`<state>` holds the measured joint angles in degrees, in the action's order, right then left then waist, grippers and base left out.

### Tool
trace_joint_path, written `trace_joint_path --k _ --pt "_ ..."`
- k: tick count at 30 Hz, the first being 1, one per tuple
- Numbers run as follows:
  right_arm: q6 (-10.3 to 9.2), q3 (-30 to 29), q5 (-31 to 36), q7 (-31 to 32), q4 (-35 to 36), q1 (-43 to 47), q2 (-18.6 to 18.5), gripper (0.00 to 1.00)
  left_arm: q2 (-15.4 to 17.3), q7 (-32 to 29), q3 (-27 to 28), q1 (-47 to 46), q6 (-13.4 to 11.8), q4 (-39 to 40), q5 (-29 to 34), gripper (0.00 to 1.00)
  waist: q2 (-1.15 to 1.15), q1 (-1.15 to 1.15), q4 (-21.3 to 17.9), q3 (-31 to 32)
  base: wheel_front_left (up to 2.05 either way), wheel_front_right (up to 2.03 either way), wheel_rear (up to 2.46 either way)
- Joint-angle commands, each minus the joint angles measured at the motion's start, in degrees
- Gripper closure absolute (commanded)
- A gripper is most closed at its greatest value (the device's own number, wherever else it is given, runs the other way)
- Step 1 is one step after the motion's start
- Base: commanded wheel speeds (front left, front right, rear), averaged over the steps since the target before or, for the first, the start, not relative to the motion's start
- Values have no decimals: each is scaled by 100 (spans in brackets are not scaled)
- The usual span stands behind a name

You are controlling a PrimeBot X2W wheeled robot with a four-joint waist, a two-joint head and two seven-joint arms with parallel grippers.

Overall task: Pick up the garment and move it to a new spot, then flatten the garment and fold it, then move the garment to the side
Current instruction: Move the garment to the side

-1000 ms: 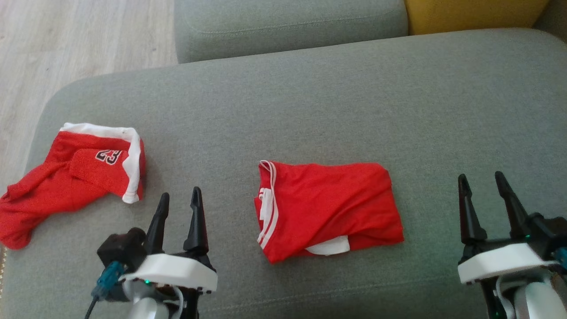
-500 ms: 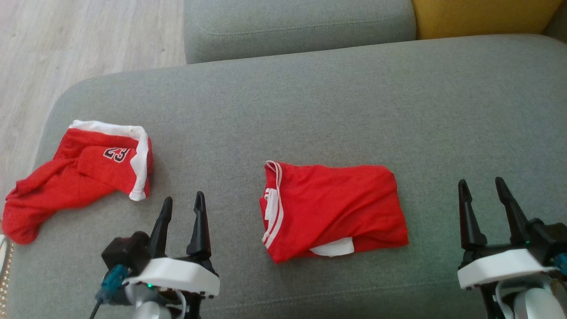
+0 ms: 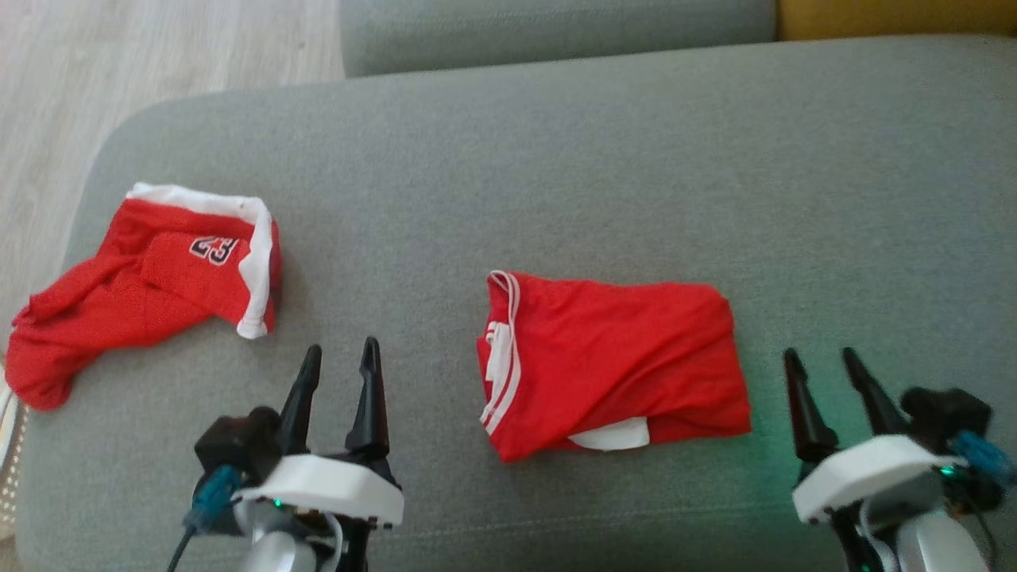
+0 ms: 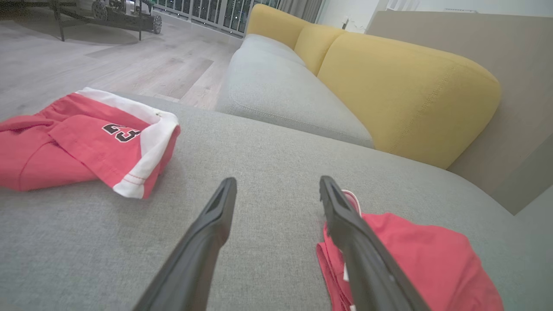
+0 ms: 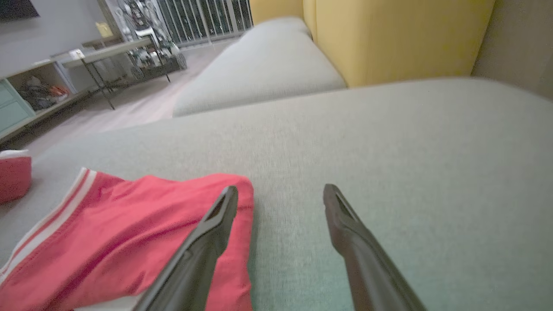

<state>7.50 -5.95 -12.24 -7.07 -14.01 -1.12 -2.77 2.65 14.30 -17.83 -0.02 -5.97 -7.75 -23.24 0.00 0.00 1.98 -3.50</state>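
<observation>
A folded red garment with white stripe trim (image 3: 612,361) lies on a wide grey fabric sofa seat (image 3: 556,159), towards the robot's side of the cushion and between its two grippers. The garment forms a rough rectangle. Its striped edge faces left, and a small white patch peeks from its near edge.

You can expect this cloth to be thin, light and limp. It should sag and come unfolded if you lift it by one layer only. A safer hold is probably a pinch through the whole stack at both short ends, the striped left edge and the plain right edge. The seat is soft too, so keep the fingertips from snagging the upholstery.

Your left gripper (image 3: 342,349) has its fingers spread and empty. It sits just beside the striped edge with bare cushion between them. Your right gripper (image 3: 818,353) is also spread and empty, just beside the garment's right edge. In the right wrist view one finger overlaps the garment's corner, and you cannot tell whether it touches.

A second, crumpled red garment with a white band and the number 23 (image 3: 151,294) lies well apart at the seat's left end.
</observation>
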Motion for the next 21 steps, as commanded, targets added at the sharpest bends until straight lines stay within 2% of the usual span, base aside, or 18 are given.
trace_joint_path --k 1,6,15,21 --pt "-1 183 -123 64 97 -346 -15 0 22 70 153 -335 32 161 69 0 0 0 66 -114 0 0 0" --pt "-1 469 -808 427 -464 -723 -12 0 22 70 113 -483 64 84 114 0 0 0 179 -335 0 0 0" --pt "-1 531 -2067 764 -1416 -1351 -11 0 22 70 4 -710 94 31 153 0 0 0 406 -624 0 0 0" --pt "-1 941 -2057 759 -1689 -1491 -11 0 22 70 31 -744 110 -13 220 0 0 0 471 -683 0 0 0"
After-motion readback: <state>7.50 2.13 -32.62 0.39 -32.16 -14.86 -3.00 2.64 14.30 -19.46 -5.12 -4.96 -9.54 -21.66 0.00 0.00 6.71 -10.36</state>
